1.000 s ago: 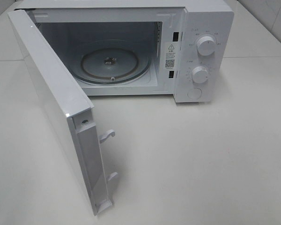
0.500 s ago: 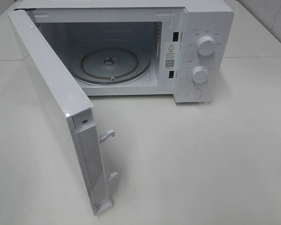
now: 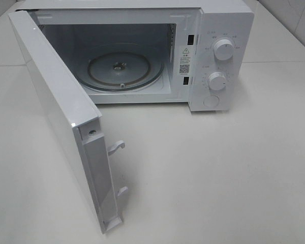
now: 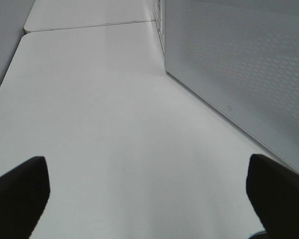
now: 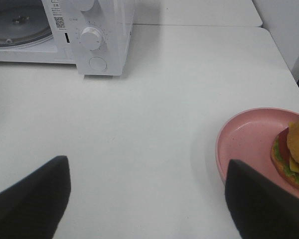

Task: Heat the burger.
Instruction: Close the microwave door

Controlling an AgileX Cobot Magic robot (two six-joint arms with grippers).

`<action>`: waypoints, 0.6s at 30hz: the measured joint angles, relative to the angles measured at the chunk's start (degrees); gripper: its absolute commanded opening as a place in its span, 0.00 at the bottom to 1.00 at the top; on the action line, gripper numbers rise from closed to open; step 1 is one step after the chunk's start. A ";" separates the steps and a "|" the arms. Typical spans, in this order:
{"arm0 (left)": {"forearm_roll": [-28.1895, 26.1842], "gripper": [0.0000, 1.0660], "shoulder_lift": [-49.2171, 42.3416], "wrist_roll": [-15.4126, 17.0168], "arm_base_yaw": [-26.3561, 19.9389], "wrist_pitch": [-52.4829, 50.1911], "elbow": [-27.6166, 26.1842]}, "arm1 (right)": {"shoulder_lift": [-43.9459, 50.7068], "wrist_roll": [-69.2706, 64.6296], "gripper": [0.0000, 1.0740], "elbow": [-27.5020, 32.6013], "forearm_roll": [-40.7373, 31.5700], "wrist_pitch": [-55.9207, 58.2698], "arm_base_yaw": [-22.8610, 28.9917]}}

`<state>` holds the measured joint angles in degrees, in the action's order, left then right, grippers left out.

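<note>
White microwave (image 3: 213, 56) at the upper centre of the overhead frame, door (image 3: 61, 117) swung wide toward the lower left; its cavity holds only a glass turntable (image 3: 124, 68). Pink plate (image 5: 249, 144) at the right edge of the right wrist frame carries the burger (image 5: 294, 154), cut off by the frame border and absent from the overhead view. Left gripper (image 4: 149, 191): jaws spread wide, grasping nothing, beside the door's perforated panel. Right gripper (image 5: 149, 191): jaws spread, grasping nothing, above the white table (image 5: 164, 109). Only fingertips of either gripper show.
</note>
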<state>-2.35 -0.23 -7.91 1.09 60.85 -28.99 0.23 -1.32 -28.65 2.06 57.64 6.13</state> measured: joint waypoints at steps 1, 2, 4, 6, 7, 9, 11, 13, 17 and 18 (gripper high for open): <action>0.00 0.98 0.00 0.00 0.00 0.00 0.00 | 0.00 0.00 0.71 0.00 0.00 0.00 0.00; 0.00 0.98 0.00 0.00 0.00 0.00 0.00 | 0.00 0.00 0.71 0.00 0.00 0.00 0.00; 0.00 0.98 0.00 0.00 0.00 0.00 0.00 | 0.00 0.00 0.71 0.00 0.00 0.00 -0.11; 0.00 0.98 0.00 0.00 0.00 0.00 0.00 | 0.00 0.00 0.71 0.00 0.00 0.00 -0.52; 0.00 0.98 0.00 0.00 0.00 0.00 0.00 | 0.00 0.00 0.71 0.00 0.00 0.00 -1.49; 0.00 0.98 0.00 0.00 0.00 0.00 0.00 | 0.00 0.00 0.71 0.00 0.00 0.00 -1.95; 0.00 0.98 0.00 0.00 0.00 0.00 0.00 | 0.00 0.00 0.71 0.00 0.00 0.00 -2.29; 0.00 0.98 0.00 0.00 0.00 0.00 0.00 | 0.00 0.00 0.71 0.00 0.00 0.00 -2.29; 0.00 0.98 0.00 0.00 0.00 0.00 0.00 | 0.00 0.00 0.71 0.00 0.00 0.00 -2.35; 0.00 0.98 0.00 0.00 0.00 0.00 0.00 | 0.00 0.00 0.71 0.00 0.00 0.00 -2.35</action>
<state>-2.35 -0.23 -7.91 1.09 60.85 -28.99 0.23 -1.32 -28.65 2.06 57.64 3.78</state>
